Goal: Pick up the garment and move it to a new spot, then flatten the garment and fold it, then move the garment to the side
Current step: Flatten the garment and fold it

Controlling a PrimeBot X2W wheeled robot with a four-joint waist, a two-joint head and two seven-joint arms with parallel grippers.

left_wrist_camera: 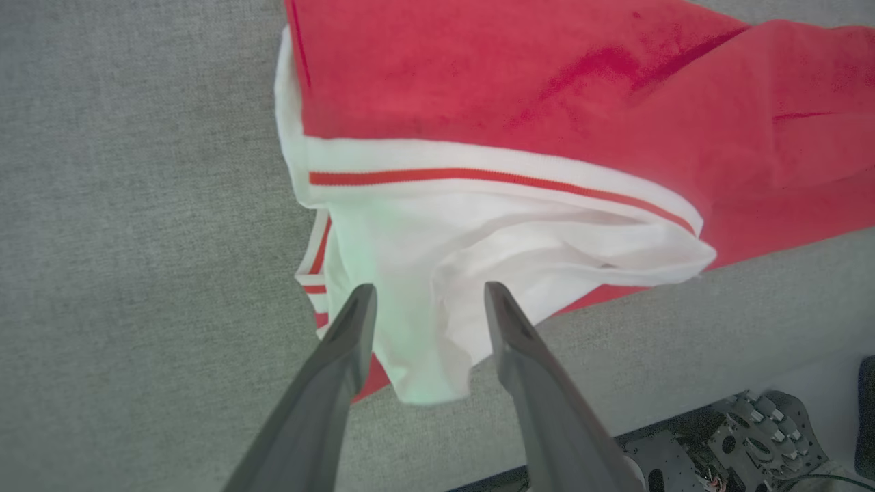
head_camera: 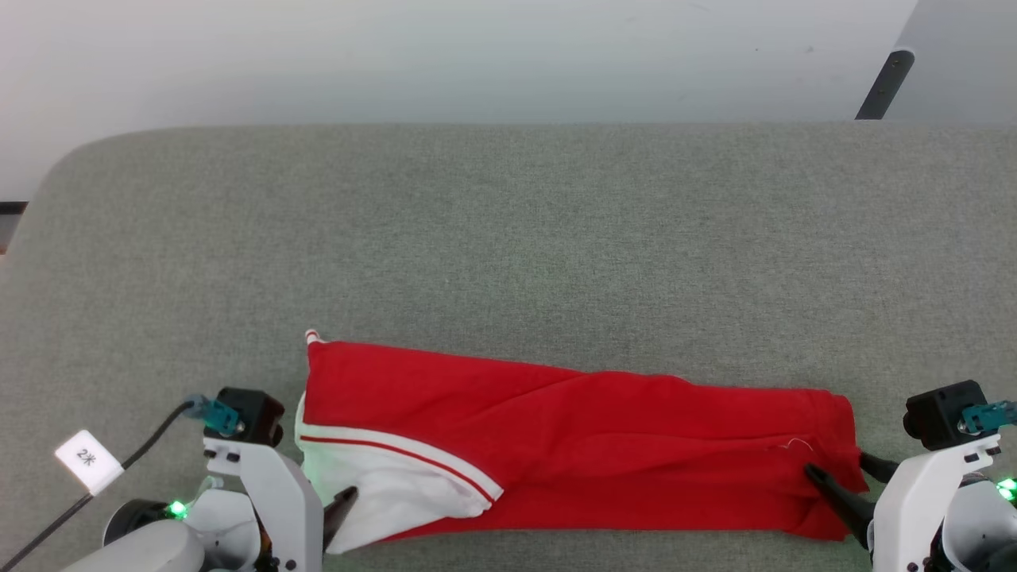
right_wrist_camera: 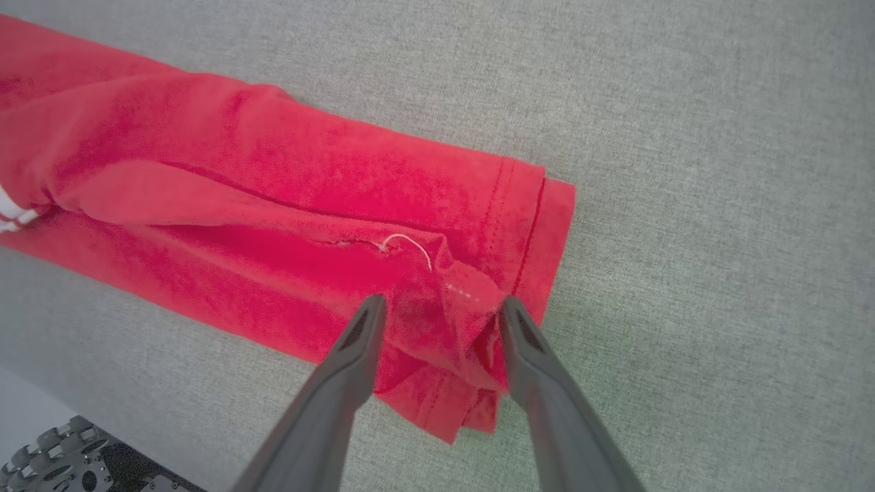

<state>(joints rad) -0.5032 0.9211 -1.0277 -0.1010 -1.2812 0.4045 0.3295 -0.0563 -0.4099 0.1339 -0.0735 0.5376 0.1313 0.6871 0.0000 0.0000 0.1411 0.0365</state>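
The garment lies on the grey table as a long red band folded lengthwise, near the front edge. Its white sleeve with red-striped trim is at the left end, and its red hem is at the right end. My left gripper is open, its fingers straddling the loose white sleeve cloth; in the head view the left gripper sits at the garment's lower left corner. My right gripper is open astride a bunched fold of the hem, and it shows in the head view too. The lettering is hidden.
The grey fabric-covered table stretches far behind and to both sides of the garment. A cable with a white tag hangs by my left arm. The table's front edge runs just below the garment, with the robot base beneath it.
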